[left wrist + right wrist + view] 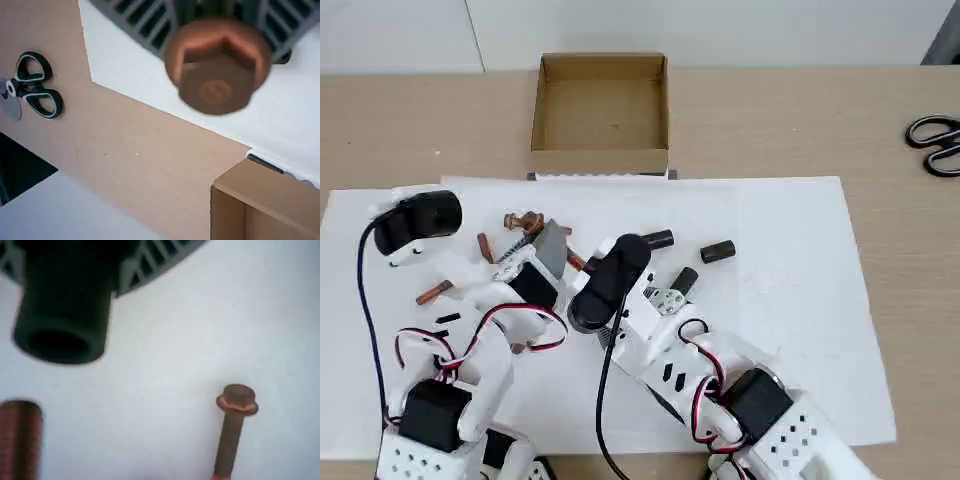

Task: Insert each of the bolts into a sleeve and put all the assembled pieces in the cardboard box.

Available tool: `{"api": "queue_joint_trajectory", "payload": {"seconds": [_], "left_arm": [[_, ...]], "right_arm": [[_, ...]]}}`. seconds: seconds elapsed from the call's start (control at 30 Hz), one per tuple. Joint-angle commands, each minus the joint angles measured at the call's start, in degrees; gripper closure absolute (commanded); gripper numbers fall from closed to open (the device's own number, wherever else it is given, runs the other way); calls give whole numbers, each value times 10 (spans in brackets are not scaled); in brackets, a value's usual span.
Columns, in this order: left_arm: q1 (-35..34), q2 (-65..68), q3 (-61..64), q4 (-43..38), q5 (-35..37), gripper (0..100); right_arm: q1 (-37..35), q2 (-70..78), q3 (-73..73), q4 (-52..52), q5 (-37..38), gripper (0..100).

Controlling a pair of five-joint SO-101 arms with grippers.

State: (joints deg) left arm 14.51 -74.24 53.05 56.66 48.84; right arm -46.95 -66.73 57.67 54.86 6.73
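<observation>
wooden table (770, 110) | white sheet (790, 300) | scissors (935, 145) | left hand (200, 15) clamps bolt (216, 67) | right hand (70, 260) grips sleeve (62, 325)

Left end effector (552, 248) clamps a bolt (216, 65), right end effector (75, 265) a sleeve (62, 320).

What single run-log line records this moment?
left hand: copper hex bolt held | right hand: black cylindrical sleeve held | brown cardboard box: empty

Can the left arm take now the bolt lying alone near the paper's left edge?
Probably not yet: the left claw is shut on another bolt. The lone bolt lies uncovered on the paper, so the way looks free once the claw empties.
</observation>
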Motion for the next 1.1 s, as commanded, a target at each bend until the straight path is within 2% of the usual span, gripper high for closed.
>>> {"api": "queue_joint_trajectory", "payload": {"seconds": [0.0,0.23,0.47,0.7,0.93,1.07], "left_arm": [[34,-10,-7,-2,4,993],[52,-11,-7,2,0,993],[13,-11,-8,4,-11,993],[17,-11,-7,23,-11,993],[92,-11,-6,56,-13,993],[120,-9,-5,100,-43,993]], "right_arm": [[-4,-11,-3,-31,8,996],[10,-11,-3,-36,30,996],[22,-12,-3,-36,30,996],[22,-12,-4,-36,30,996],[21,-12,-5,-57,32,996],[21,-12,-7,-69,45,996]]}}
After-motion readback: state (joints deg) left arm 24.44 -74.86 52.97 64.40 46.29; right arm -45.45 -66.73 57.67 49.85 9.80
